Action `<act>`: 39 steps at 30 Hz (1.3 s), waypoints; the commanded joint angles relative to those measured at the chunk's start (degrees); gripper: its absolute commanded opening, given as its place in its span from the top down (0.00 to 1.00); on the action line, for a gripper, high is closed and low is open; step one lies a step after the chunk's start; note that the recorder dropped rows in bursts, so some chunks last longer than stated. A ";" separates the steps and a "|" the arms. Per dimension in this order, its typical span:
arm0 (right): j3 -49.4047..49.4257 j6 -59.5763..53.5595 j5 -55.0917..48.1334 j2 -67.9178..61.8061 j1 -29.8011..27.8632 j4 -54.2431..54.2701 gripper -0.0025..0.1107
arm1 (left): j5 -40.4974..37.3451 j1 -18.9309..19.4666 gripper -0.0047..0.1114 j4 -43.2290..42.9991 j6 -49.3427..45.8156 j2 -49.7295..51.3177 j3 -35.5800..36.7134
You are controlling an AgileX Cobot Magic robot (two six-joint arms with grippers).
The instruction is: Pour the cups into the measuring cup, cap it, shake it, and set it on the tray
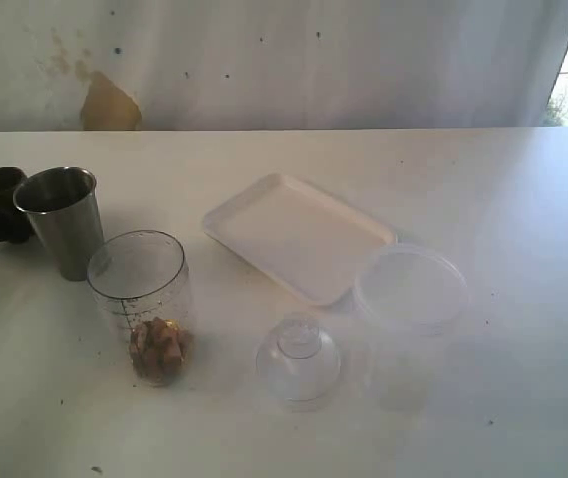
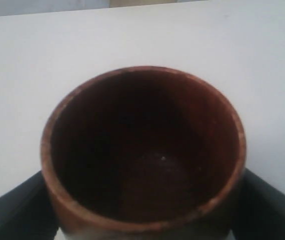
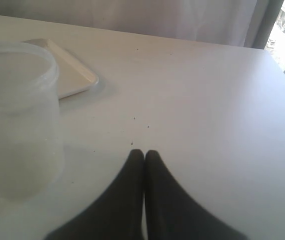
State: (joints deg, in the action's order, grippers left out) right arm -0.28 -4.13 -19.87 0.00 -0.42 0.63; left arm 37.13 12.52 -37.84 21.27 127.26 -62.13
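The left hand [image 2: 142,192] grasps the wooden cup [image 2: 142,145], its two black fingers [image 2: 265,205] pressed against opposite sides of the rounded, reddish-brown wall. The cup's rim is thick and a little worn, its inside dark. In the exterior view the cup sits at the far left edge of the white desk [image 1: 483,179], just beside the steel tumbler [image 1: 60,221] (whether it rests on the desk or hangs just above it I cannot tell). The tumbler stands upright, tapered, with a dull brushed shine. Just in front of it, toward the camera, stands the measuring cup [image 1: 141,299], a clear plastic cylinder with black marks down its side and brownish lumps [image 1: 159,349] heaped at its bottom. The tray [image 1: 299,234], flat and white with rounded corners and a low rim, lies at an angle near the middle of the desk. Close by its near corner stands a frosted plastic tub [image 1: 409,309], round and open-topped. A clear dome lid [image 1: 299,360] with a knob rests on the desk between the tub and the measuring cup. The right hand [image 3: 144,156] is clenched on nothing, its smooth black fingers pressed together, well above the desk beside the tub.
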 commanded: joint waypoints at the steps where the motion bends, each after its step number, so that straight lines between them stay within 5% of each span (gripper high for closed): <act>1: 0.28 -0.10 0.17 0.00 -0.16 -0.25 0.98 | -2.85 -0.09 0.53 0.31 0.17 0.34 0.04; 5: 0.28 -0.10 0.17 0.00 -0.16 -0.25 0.98 | -2.60 -0.09 0.09 0.31 -0.74 0.07 0.04; 6: 0.28 -0.10 0.17 0.00 -0.16 -0.25 0.98 | -2.96 -0.09 0.05 0.31 -0.38 -0.16 0.04; 19: 0.28 -0.10 0.17 0.00 -0.16 -0.25 0.98 | -12.62 -0.09 0.06 0.31 4.18 -8.07 2.62; 39: 0.28 -0.10 0.17 0.00 -0.16 -0.25 0.98 | -6.83 0.51 0.06 -1.26 4.46 -23.22 24.32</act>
State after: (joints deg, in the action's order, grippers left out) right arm -0.28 -4.13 -19.87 0.00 -0.42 0.63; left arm 29.81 12.64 -38.71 25.45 106.15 -41.34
